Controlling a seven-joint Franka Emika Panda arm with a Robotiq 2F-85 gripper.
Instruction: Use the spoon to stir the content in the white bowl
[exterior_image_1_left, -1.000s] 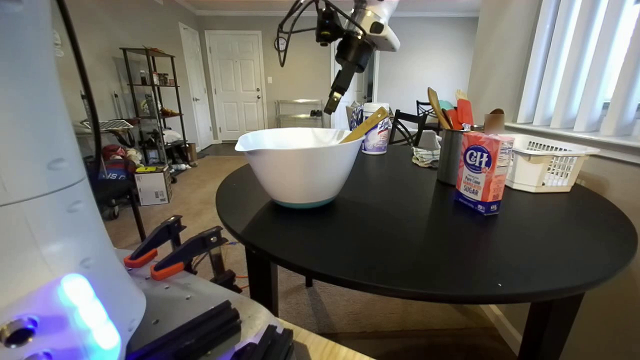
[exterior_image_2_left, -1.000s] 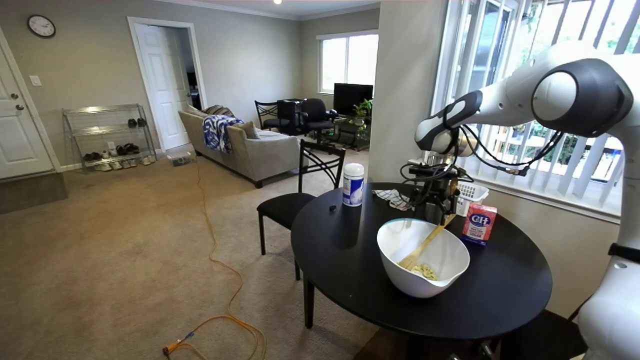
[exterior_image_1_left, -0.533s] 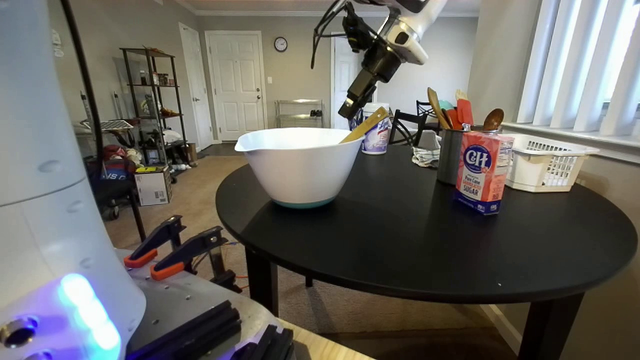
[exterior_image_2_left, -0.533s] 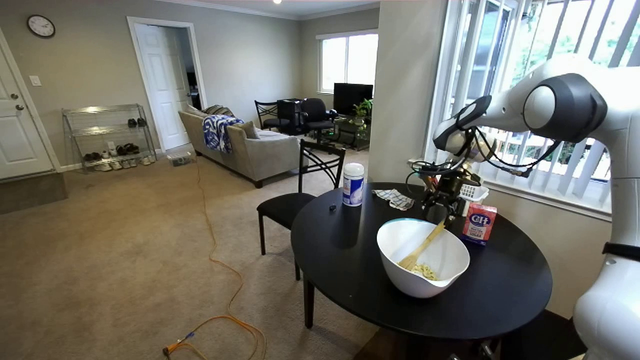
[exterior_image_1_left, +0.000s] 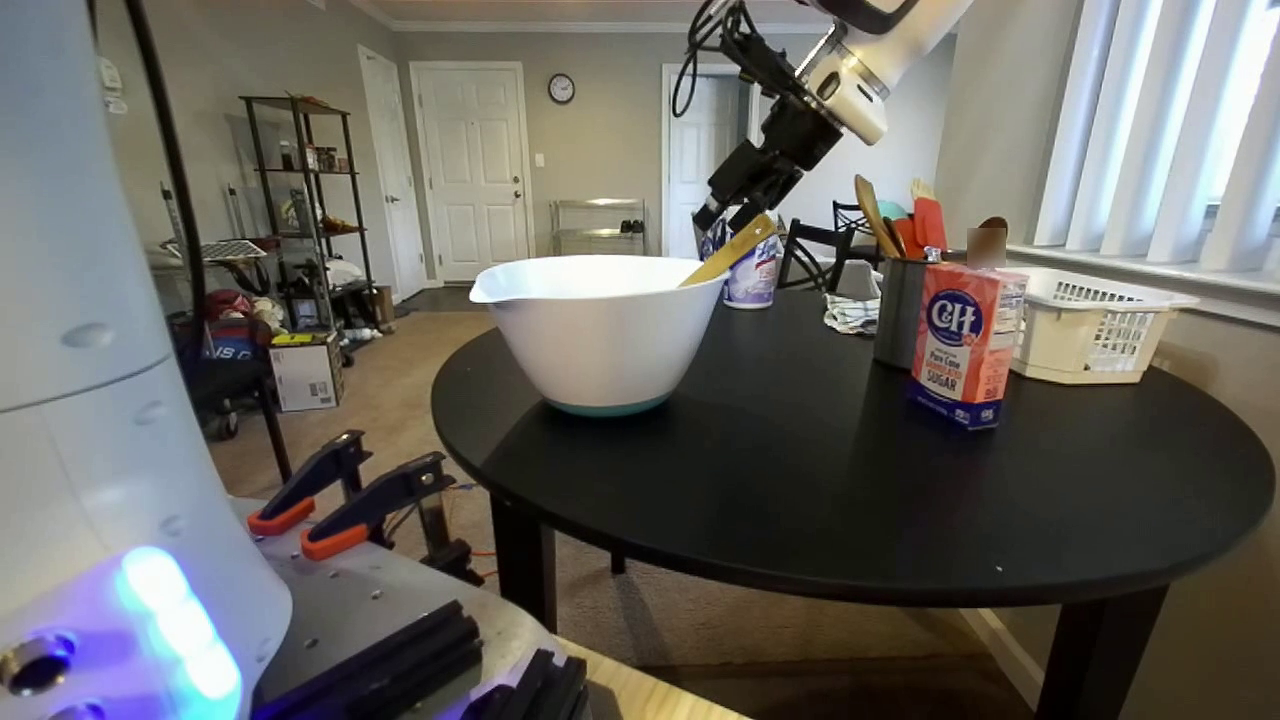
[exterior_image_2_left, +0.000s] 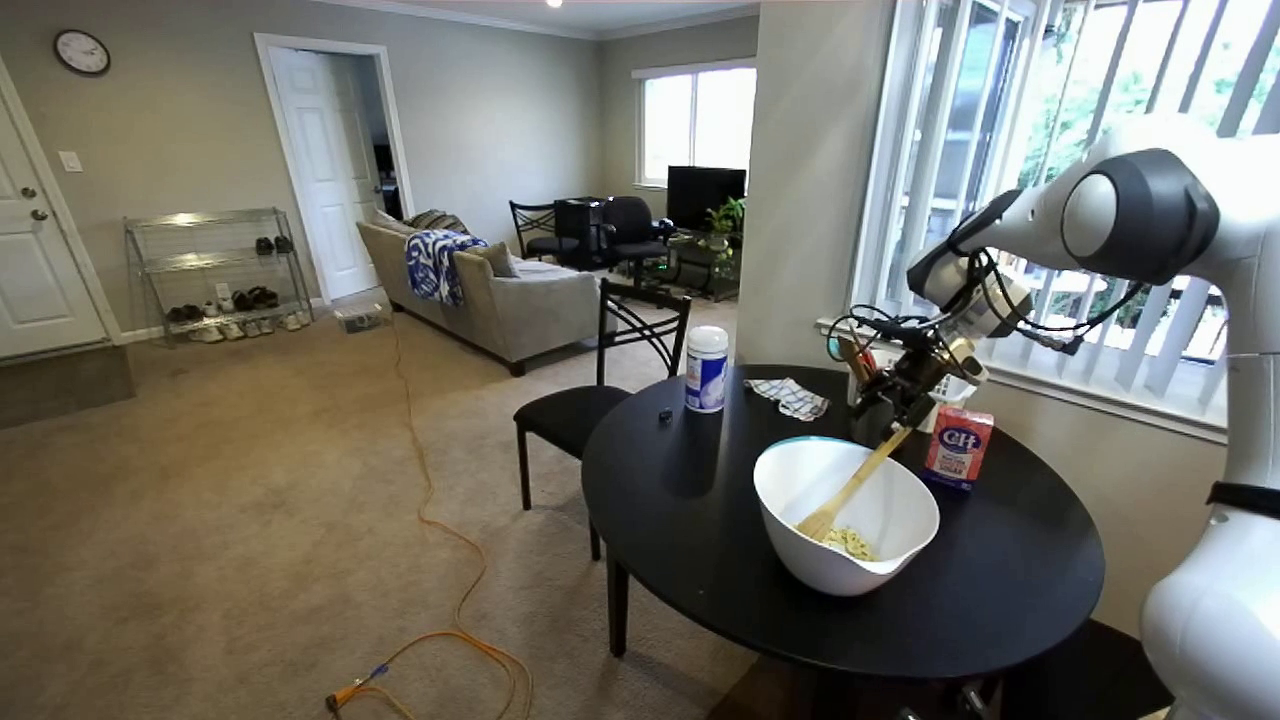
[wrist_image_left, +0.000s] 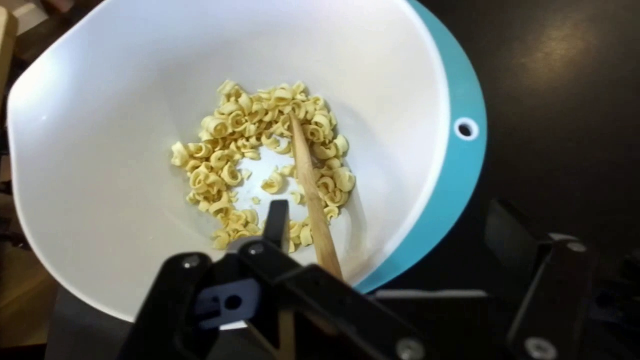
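Wrist view: the tool (wrist_image_left: 389, 210) stands unclenched, its fingers spread wide. Below it I see the white mixing bowl (wrist_image_left: 125, 150), curled pasta (wrist_image_left: 215, 127) inside. The wooden spoon (wrist_image_left: 314, 200) rests in that pasta, its handle slanting up toward the tool, close beside one finger; whether they touch, I can't tell. In both exterior views the bowl sits on the black surface (exterior_image_1_left: 850, 500), lower than the tool.

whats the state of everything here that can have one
gripper: open, nothing gripped
white bowl: upright, pasta inside
spoon: leaning, tip in the pasta
sugar box: upright
white canister: upright
utensil holder: upright, loaded
cloth: rumpled
base light: lit, bluish
two-knob door: shut
inner door: partly open
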